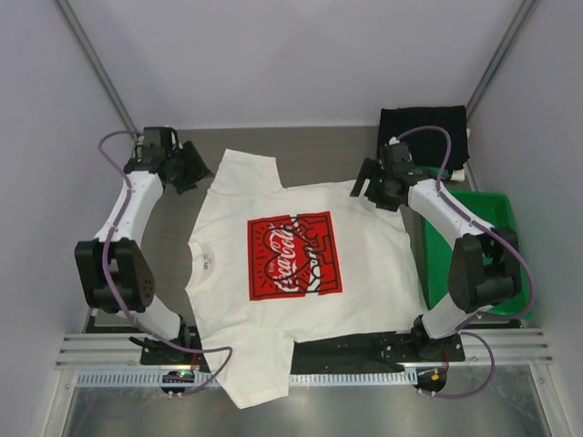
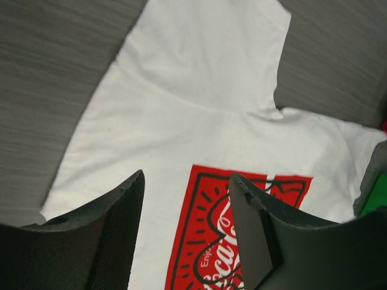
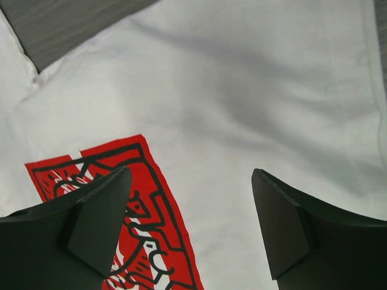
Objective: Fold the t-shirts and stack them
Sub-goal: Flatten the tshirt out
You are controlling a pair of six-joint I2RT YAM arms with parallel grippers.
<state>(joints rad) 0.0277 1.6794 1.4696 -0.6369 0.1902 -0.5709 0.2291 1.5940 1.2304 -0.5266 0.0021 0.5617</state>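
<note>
The left gripper [image 1: 187, 169] is hovering over the table's far left with its jaws spread, holding nothing, and the right gripper [image 1: 372, 188] is gaping empty above the shirt's far right part. The white short-sleeved cloth t-shirt with a red square Coca-Cola print [image 1: 364, 273] is lying flat, print up, on the grey table [image 1: 310, 155]. Its long axis is running left to right, with the collar pointing left and the hem lying beside the green plastic tray [image 1: 487, 214]. A black cloth t-shirt [image 1: 424, 127] is sitting at the far right.

Grey table [image 1: 310, 150]: white tee [image 1: 364, 291] spread flat; black tee [image 1: 424, 123], green tray [image 1: 492, 204] at right
</note>
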